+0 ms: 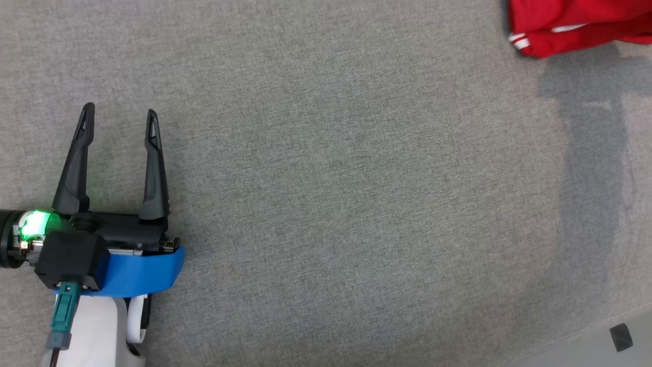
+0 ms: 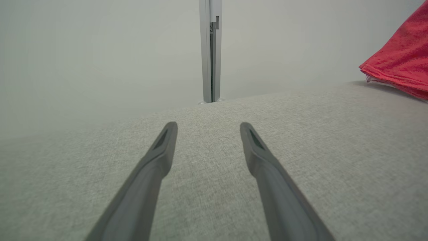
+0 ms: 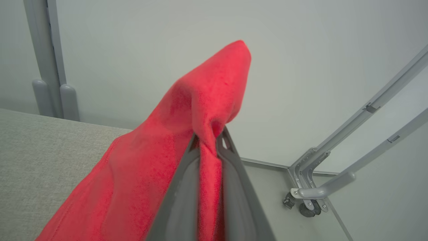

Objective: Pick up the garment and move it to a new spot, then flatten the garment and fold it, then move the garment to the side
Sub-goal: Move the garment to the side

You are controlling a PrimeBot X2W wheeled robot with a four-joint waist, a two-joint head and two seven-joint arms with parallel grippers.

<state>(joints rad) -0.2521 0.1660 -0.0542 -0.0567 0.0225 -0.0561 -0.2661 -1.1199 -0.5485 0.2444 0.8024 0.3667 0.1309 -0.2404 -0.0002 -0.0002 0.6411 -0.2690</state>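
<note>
Red garment point(image 1: 570, 25), white trim at one edge, is at the far right of the grey counter point(image 1: 326, 178). It's mostly cut off in the head view, so can't tell its long axis. Right hand point(image 3: 208, 142) is closed on a pinched-up fold, w/ the rest draping down to the counter. Left hand point(image 1: 119, 114) is open & empty, well apart at near left. Right arm is nearer, so the carry is prob. its job.

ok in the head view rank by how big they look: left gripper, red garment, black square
1. left gripper
2. red garment (cut off by the frame; visible part only)
3. black square
</note>
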